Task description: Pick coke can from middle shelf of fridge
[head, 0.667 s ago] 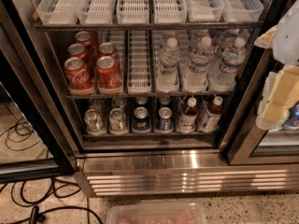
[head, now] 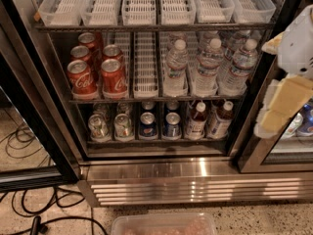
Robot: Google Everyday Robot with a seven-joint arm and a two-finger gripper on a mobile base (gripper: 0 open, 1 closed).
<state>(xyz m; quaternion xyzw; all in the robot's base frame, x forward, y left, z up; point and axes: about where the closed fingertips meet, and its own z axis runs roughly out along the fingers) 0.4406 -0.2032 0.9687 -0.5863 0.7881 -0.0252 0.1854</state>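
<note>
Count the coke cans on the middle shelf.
5 coke cans on the middle shelf: left lane front, middle, back; next lane front, behind. More may hide behind. The gripper is at the right edge, off the shelf.

White arm (head: 299, 38) at right edge, gripper (head: 275, 114) angled down-left, mid-height

The floor (head: 254, 219) is tan with small dark specks. Black cables (head: 24, 212) lie in loops on it at the lower left. A clear plastic box (head: 146, 217) sits on the floor at the bottom edge, in the middle. The light is warm and yellow. The gripper (head: 283, 102) hangs at the right edge.
</note>
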